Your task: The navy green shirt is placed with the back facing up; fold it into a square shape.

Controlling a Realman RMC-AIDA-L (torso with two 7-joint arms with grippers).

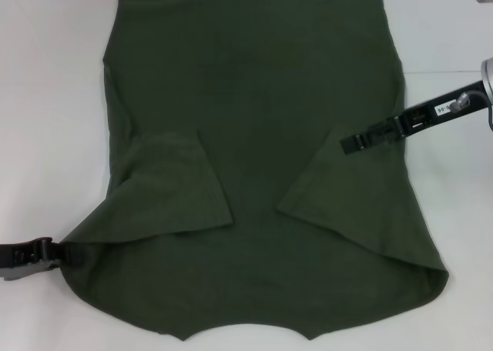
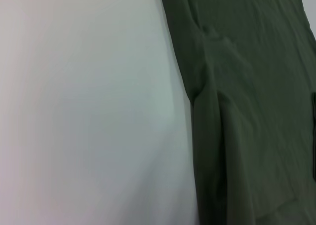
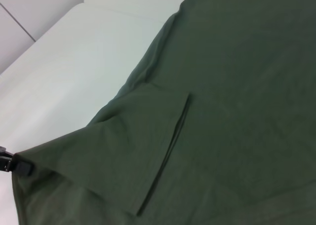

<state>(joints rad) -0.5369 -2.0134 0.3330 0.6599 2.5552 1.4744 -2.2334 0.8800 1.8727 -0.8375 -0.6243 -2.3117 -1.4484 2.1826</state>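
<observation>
Shirt (image 1: 262, 120) spread flat on white tabletop (image 1: 46, 97), filling most of head view, both sleeves folded inward over body. Left hand (image 1: 58, 254) at near-left edge of shirt, low on tabletop, closing on shirt corner by left shoulder; fabric comes to point there. Right hand (image 1: 347, 144) over right side of shirt, above folded right sleeve, arm reaching in from right; cannot tell how far open, nothing visibly held.
</observation>
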